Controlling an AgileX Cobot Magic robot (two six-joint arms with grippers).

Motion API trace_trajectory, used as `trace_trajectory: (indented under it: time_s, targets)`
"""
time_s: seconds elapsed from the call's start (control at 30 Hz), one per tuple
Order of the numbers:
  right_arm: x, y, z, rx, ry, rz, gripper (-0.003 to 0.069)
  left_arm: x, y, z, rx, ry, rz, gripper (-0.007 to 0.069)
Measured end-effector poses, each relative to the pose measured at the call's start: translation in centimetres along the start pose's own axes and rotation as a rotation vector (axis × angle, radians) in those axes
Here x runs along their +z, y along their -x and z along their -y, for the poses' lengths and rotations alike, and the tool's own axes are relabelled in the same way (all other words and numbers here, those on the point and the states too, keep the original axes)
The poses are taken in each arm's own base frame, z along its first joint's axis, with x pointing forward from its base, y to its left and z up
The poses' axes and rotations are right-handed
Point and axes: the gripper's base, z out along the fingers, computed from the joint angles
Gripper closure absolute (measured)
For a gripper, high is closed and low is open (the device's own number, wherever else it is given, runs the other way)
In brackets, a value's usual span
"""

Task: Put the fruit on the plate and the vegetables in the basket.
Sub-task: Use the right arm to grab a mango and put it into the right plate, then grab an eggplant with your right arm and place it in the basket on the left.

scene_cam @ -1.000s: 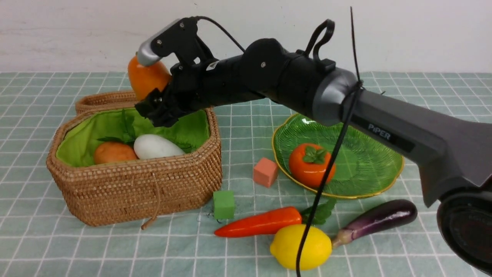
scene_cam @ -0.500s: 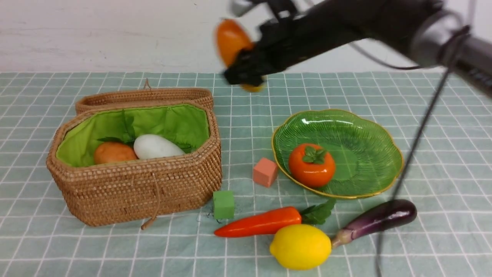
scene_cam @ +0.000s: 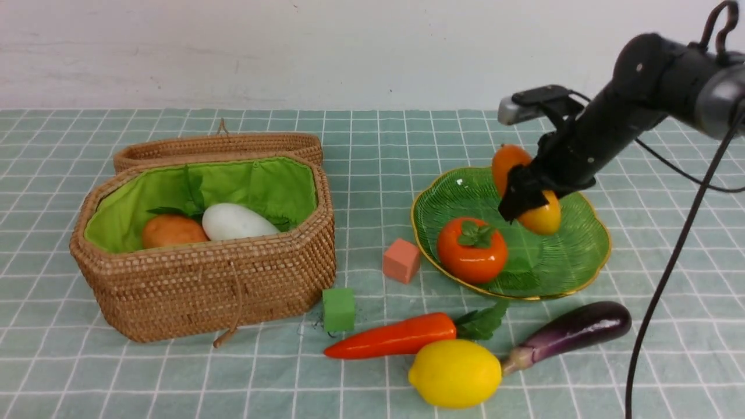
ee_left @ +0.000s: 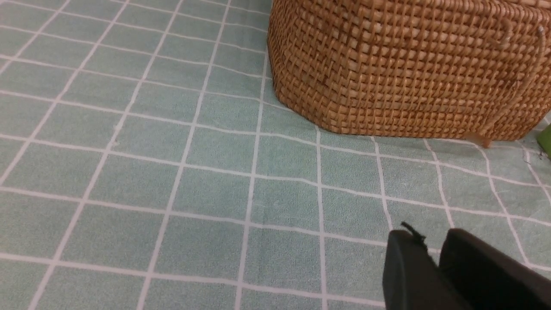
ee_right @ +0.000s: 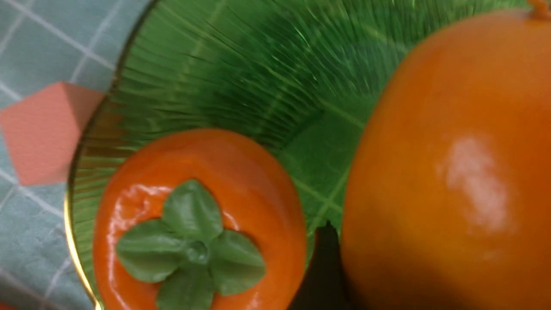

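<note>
Clamped on mango (scene_cam: pixel 544 217) with right tool (scene_cam: pixel 522 195) above plate (scene_cam: pixel 561 263), right of frame; released high, could bounce against round fruit (scene_cam: pixel 471 251), overboard.

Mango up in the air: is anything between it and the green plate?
Nothing visible. The mango hangs in the right gripper over a bare part of the plate; the round orange-red fruit sits beside that spot, not under it.
</note>
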Motion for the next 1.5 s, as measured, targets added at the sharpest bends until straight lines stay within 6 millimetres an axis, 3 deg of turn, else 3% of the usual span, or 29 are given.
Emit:
trace_trajectory:
  time_s: [0.13,0.2,0.27,0.3,0.33,0.43,0.5,0.53,0.57,0.63,0.8,0.97,1.17,1.27,1.5]
  targets:
    - [-0.1,0.0,0.0,0.065,-0.004,0.000,-0.0010,0.0,0.0,0.0,0.001,0.000,0.000,0.0512]
    - [-0.5,0.0,0.0,0.088,-0.012,0.003,-0.0020,0.0,0.0,0.0,0.001,0.000,0.000,0.0510]
    - [-2.6,0.2,-0.4,0.115,-0.041,0.005,-0.0018,0.0,0.0,0.0,0.001,0.000,0.000,0.0506]
    - [-2.6,0.2,-0.4,0.114,-0.041,0.001,-0.0017,0.0,0.0,0.0,0.001,0.000,0.000,0.0505]
    - [-4.7,0.3,-1.1,0.121,-0.047,0.011,-0.0015,0.0,0.0,0.0,0.001,0.000,0.000,0.0503]
    - [-8.4,-0.8,-2.9,0.128,-0.039,0.035,-0.0008,0.0,0.0,0.0,0.001,0.000,0.000,0.0501]
    - [-9.4,-1.6,-3.7,0.134,-0.032,0.037,-0.0006,0.0,0.0,0.0,0.001,0.000,0.000,0.0500]
    - [-10.6,-3.3,-5.0,0.157,-0.025,0.029,-0.0006,0.0,0.0,0.0,0.001,0.000,0.000,0.0498]
    - [-10.7,-3.5,-5.2,0.157,-0.025,0.028,-0.0006,0.0,0.0,0.0,0.001,0.000,0.000,0.0498]
    - [-11.5,-7.0,-7.1,0.275,-0.009,0.001,-0.0006,0.0,0.0,0.0,0.001,0.000,0.000,0.0495]
    - [-13.6,-11.7,-9.1,0.446,-0.032,0.046,0.0008,0.0,0.0,0.0,0.001,0.000,0.000,0.0491]
    - [-11.2,-13.5,-8.7,0.759,-0.051,0.022,0.0061,0.0,0.0,0.0,0.001,0.000,0.000,0.0491]
    - [-8.6,-12.8,-8.8,1.136,-0.061,0.180,0.0104,0.0,0.0,0.0,0.001,0.000,0.000,0.0484]
    - [-7.5,-12.4,-9.3,1.187,-0.081,0.214,0.0107,0.0,0.0,0.0,0.001,0.000,0.000,0.0480]
    - [-3.8,-13.6,-11.0,1.144,-0.242,0.045,0.0108,0.0,0.0,0.0,0.001,0.000,0.000,0.0476]
